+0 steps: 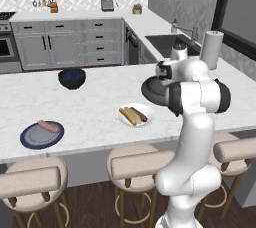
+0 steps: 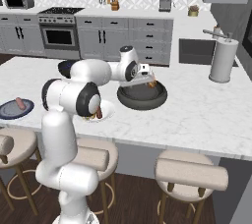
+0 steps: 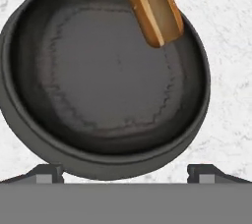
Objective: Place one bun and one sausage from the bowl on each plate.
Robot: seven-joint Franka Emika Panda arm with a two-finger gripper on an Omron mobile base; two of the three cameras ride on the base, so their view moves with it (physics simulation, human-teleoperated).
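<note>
Your gripper (image 3: 126,171) hung wide open and empty over the bowl (image 3: 29,115); the last bun (image 3: 150,4) lay at upper right against the rim, so shifting there before descending looked wise.

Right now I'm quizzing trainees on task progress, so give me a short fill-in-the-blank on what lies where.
1. The white plate holds a bun and a ____.
2. The blue-rimmed plate holds a sausage but no ____.
3. The one bun left lies in the dark ____.
4. The gripper over the bowl has its jaws ____.

Missing words: sausage; bun; bowl; open
</note>
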